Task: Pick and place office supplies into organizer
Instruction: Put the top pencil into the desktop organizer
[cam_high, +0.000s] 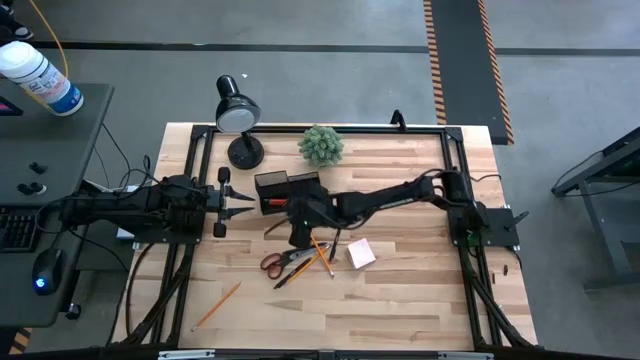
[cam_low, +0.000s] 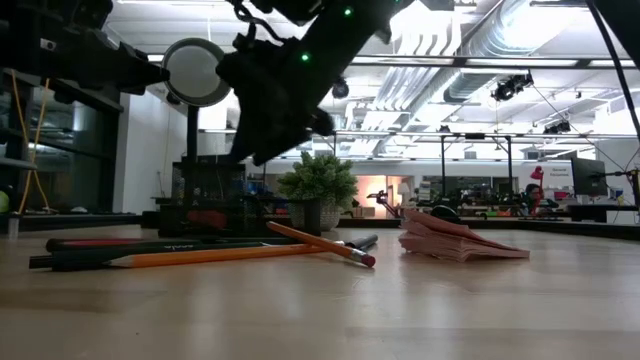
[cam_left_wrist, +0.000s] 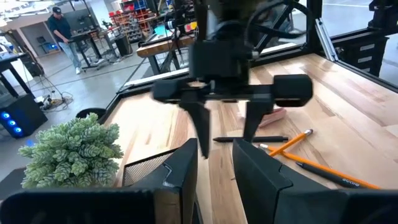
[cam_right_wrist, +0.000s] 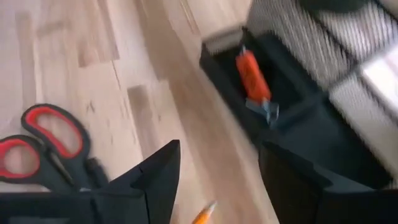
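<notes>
One black organizer (cam_high: 288, 187) sits upper centre of the high view, an orange item (cam_right_wrist: 252, 76) in one compartment. The right gripper (cam_high: 300, 232), jaws spread and empty, hangs beside it. Below lie one pair of scissors (cam_high: 282, 263), three pencils, one pink notepad (cam_high: 361, 252). The left gripper (cam_high: 243, 198), partly open, holds nothing.

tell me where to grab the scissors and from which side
Grip the scissors from straight above, across the dark stretch just ahead of the red handle loops. They lie flat on the table, so there is nothing to get under, and the loops are too wide. The open right end effector is closest.
</notes>
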